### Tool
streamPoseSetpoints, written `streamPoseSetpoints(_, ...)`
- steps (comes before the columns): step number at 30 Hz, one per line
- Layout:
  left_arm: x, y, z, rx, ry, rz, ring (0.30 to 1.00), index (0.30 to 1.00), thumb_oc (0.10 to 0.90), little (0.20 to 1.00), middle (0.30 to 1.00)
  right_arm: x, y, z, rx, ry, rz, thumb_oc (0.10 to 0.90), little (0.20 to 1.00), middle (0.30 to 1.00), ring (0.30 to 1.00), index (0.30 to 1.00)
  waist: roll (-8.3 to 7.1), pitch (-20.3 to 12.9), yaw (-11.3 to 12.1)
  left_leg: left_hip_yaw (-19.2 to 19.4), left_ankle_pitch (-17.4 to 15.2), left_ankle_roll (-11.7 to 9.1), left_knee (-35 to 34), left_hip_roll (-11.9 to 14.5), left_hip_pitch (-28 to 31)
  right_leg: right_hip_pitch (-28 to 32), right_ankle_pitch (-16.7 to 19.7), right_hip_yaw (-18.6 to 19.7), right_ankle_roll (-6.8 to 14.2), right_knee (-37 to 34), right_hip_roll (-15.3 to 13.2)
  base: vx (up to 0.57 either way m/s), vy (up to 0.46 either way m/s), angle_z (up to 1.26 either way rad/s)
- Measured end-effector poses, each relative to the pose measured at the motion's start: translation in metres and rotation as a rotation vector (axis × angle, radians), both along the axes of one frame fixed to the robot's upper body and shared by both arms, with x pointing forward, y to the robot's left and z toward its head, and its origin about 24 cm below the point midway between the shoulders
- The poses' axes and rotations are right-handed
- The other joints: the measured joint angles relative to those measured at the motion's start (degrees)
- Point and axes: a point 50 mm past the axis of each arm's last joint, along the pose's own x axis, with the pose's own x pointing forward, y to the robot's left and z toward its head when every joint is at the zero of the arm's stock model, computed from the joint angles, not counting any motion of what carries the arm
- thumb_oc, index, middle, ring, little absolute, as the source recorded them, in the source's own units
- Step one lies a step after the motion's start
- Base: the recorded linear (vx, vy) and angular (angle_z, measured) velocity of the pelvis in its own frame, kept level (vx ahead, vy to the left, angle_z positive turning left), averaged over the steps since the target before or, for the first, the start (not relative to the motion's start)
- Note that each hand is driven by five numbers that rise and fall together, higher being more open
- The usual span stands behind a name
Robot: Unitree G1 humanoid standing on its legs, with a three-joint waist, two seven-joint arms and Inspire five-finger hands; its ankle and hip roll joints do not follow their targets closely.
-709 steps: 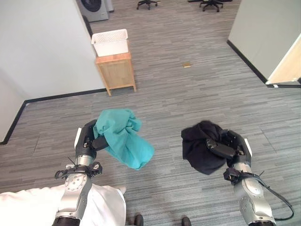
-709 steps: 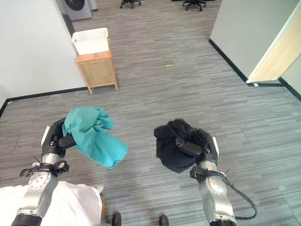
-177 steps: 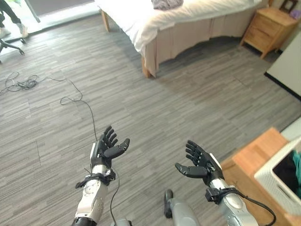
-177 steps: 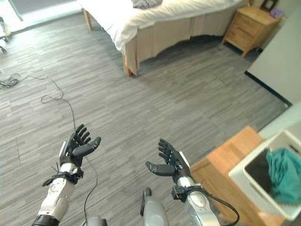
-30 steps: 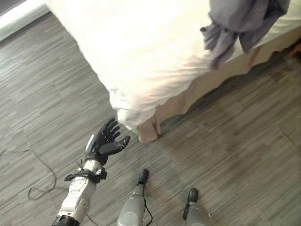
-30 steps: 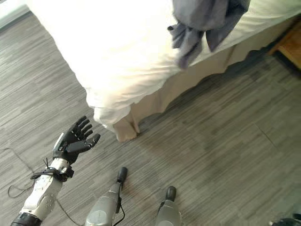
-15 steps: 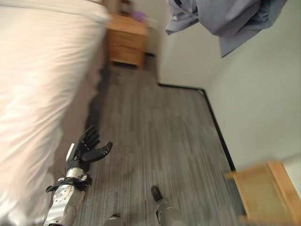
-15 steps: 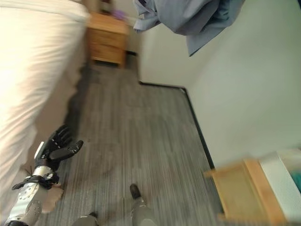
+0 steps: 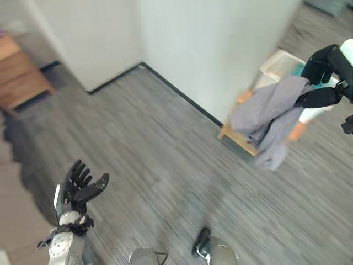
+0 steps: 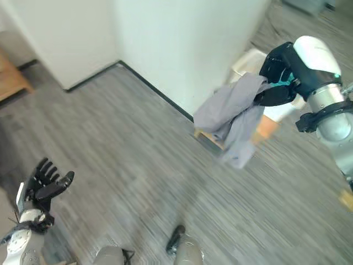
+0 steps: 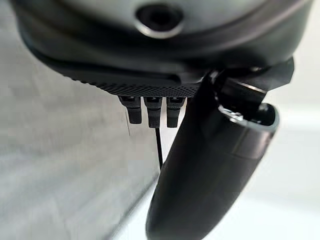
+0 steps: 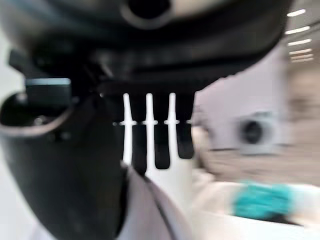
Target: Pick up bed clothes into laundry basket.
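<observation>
Grey garment (image 9: 268,122) dangling from my raised right hand (image 10: 281,74), fingers curled round it, just before the white laundry basket (image 9: 272,67), my left hand (image 9: 80,186) low, fingers spread, empty.

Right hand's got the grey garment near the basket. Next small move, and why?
Probably keep turning to face the white laundry basket before opening the right hand. The crumpled grey cloth garment it grips hangs mostly in front of the basket and the wooden stand, over the floor, so releasing now would likely miss. The left hand is open and idle.
</observation>
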Motion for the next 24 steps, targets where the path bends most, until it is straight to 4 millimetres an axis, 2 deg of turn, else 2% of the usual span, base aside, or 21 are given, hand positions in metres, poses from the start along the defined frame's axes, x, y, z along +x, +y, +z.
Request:
streamPoseSetpoints(1,0.003,0.001,0.008,0.007,-0.038,0.006,0.900,0.900,0.800,0.900,0.900,-0.008,-0.004,-0.016,0.087,-0.013,-0.001,0.400,0.300,0.300,0.300,0.300,-0.22,0.12,0.82,-0.03,-0.02,-1.90,3.89,2.18,0.84,-0.13,0.01,-0.16,-0.16,0.67,2.11,0.00,-0.157,-1.70)
streamPoseSetpoints(2,-0.002,0.010,0.010,0.018,-0.040,0.043,0.900,0.900,0.800,0.900,0.900,-0.016,-0.002,-0.034,0.194,-0.035,0.020,0.400,0.300,0.300,0.300,0.300,-1.50,0.08,2.08,-3.09,-0.04,-1.89,8.25,3.44,1.35,2.25,0.45,1.40,-1.06,-0.83,2.82,0.03,-0.108,-2.07)
streamPoseSetpoints(3,-0.005,0.016,0.010,0.031,-0.025,0.069,0.900,0.900,0.800,0.900,0.900,-0.021,-0.002,-0.047,0.256,-0.030,0.024,0.400,0.300,0.300,0.300,0.300,-1.91,-0.01,1.47,-6.05,-1.47,-2.69,13.31,3.36,0.58,4.77,-0.03,5.17,-1.74,-4.09,4.75,0.02,-0.132,-2.28)
streamPoseSetpoints(4,-0.009,0.019,0.010,0.032,-0.031,0.099,0.900,0.900,0.800,0.900,0.900,-0.023,0.000,-0.063,0.423,-0.082,0.040,0.400,0.300,0.300,0.300,0.300,-2.98,-0.57,2.14,-17.93,-5.81,-3.47,10.58,-2.66,0.18,5.48,0.72,11.00,-2.39,-6.96,6.15,0.06,-0.128,-2.08)
streamPoseSetpoints(5,-0.010,0.020,0.010,0.030,-0.034,0.114,0.900,0.900,0.800,0.900,0.900,-0.023,0.001,-0.072,0.514,-0.110,0.044,0.400,0.300,0.300,0.300,0.300,-3.66,-0.56,3.25,-23.84,-7.34,-4.85,8.08,-5.49,0.20,5.85,2.34,13.53,-1.23,-8.31,6.24,0.06,-0.064,-2.37)
streamPoseSetpoints(6,-0.010,0.021,0.008,0.016,-0.034,0.132,0.900,0.900,0.800,0.900,0.900,-0.024,0.003,-0.091,0.669,-0.131,0.051,0.400,0.300,0.300,0.300,0.300,-3.87,-0.66,3.57,-29.07,-8.49,-4.58,3.80,-8.37,-1.54,6.87,4.07,18.06,-0.96,-10.90,7.28,0.07,-0.023,-1.88)
streamPoseSetpoints(7,-0.008,0.020,0.006,0.008,-0.031,0.135,0.900,0.900,0.800,0.900,0.900,-0.027,0.004,-0.103,0.734,-0.130,0.043,0.400,0.300,0.300,0.300,0.300,-3.63,-0.73,3.06,-30.54,-8.53,-4.65,1.82,-8.54,-2.78,7.61,4.31,19.44,-0.61,-11.82,7.57,0.12,-0.002,-1.46)
streamPoseSetpoints(8,-0.002,0.016,0.003,-0.012,-0.030,0.129,0.900,0.900,0.800,0.900,0.900,-0.039,0.000,-0.125,0.820,-0.104,-0.001,0.400,0.300,0.300,0.300,0.300,-2.74,-0.98,1.41,-31.14,-5.68,-6.44,-1.30,-7.21,-5.77,9.24,4.34,18.05,0.59,-12.59,7.83,0.10,-0.010,-0.64)
streamPoseSetpoints(9,0.003,0.010,0.001,-0.035,-0.036,0.119,0.900,0.900,0.800,0.900,0.900,-0.053,-0.004,-0.147,0.880,-0.076,-0.054,0.400,0.300,0.300,0.300,0.300,-1.70,-1.21,0.23,-32.27,-3.21,-6.69,-2.74,-6.34,-8.70,10.20,3.59,18.22,1.24,-12.58,7.82,0.11,-0.008,-0.44)
streamPoseSetpoints(10,0.004,0.006,-0.001,-0.046,-0.033,0.112,0.900,0.900,0.800,0.900,0.900,-0.062,-0.004,-0.160,0.928,-0.071,-0.093,0.400,0.300,0.300,0.300,0.300,-0.93,-1.46,0.15,-32.44,1.26,-6.38,-3.75,-6.01,-9.64,10.50,2.95,18.12,2.11,-12.35,8.05,0.03,-0.018,-0.83)
streamPoseSetpoints(11,-0.003,-0.004,-0.013,-0.094,-0.008,0.121,0.900,0.900,0.800,0.900,0.900,-0.069,0.002,-0.180,1.006,-0.048,-0.116,0.400,0.300,0.300,0.300,0.300,2.69,-2.79,-0.87,-34.95,6.53,-5.63,-3.34,-5.19,-10.60,10.37,0.84,19.35,2.98,-11.27,9.04,0.02,0.025,-1.02)
streamPoseSetpoints(12,-0.008,-0.013,-0.026,-0.133,0.037,0.121,0.900,0.900,0.800,0.900,0.900,-0.082,0.006,-0.195,1.064,-0.048,-0.150,0.400,0.300,0.300,0.300,0.300,5.60,-4.03,-1.68,-34.43,3.91,-4.22,-3.73,-4.65,-10.33,10.47,-0.55,20.11,5.63,-9.46,9.39,0.03,0.061,-0.84)
streamPoseSetpoints(13,-0.004,-0.018,-0.027,-0.143,0.040,0.106,0.900,0.900,0.800,0.900,0.900,-0.091,0.013,-0.210,1.109,-0.010,-0.181,0.400,0.300,0.300,0.300,0.300,5.19,-4.04,-2.92,-33.89,3.86,-4.36,-5.83,-6.74,-9.01,9.87,-1.22,20.08,7.14,-8.46,6.65,0.05,0.083,-0.38)
streamPoseSetpoints(14,-0.003,-0.022,-0.027,-0.146,0.038,0.091,0.900,0.900,0.800,0.900,0.900,-0.097,0.019,-0.221,1.133,0.027,-0.199,0.400,0.300,0.300,0.300,0.300,5.06,-3.94,-3.70,-32.77,4.98,-3.35,-8.46,-8.59,-7.50,9.71,-1.54,20.28,8.08,-8.32,4.41,0.06,0.081,-0.04)
streamPoseSetpoints(16,-0.001,-0.029,-0.028,-0.161,0.030,0.080,0.900,0.900,0.800,0.900,0.900,-0.109,0.031,-0.240,1.184,0.088,-0.228,0.400,0.300,0.300,0.300,0.300,5.15,-3.97,-4.62,-32.47,6.61,-1.89,-12.71,-11.18,-5.08,10.77,-1.65,20.69,9.92,-9.81,1.58,0.03,0.062,0.04)
streamPoseSetpoints(20,-0.003,-0.029,-0.029,-0.130,0.041,0.069,0.900,0.900,0.800,0.900,0.900,-0.104,0.042,-0.246,1.181,0.150,-0.195,0.400,0.300,0.300,0.300,0.300,3.96,-3.60,-3.73,-32.32,7.05,-1.24,-15.74,-12.13,-2.59,12.93,-1.61,20.50,10.94,-11.91,0.49,0.01,0.035,0.05)
streamPoseSetpoints(24,-0.011,-0.031,-0.036,-0.115,0.095,0.043,0.900,0.900,0.800,0.900,0.900,-0.078,0.050,-0.231,1.185,0.099,-0.109,0.400,0.300,0.300,0.300,0.300,2.92,-3.19,-2.58,-32.30,7.25,-0.63,-16.42,-11.36,-1.97,13.38,-1.74,20.44,10.87,-12.15,1.16,0.08,0.034,0.00)
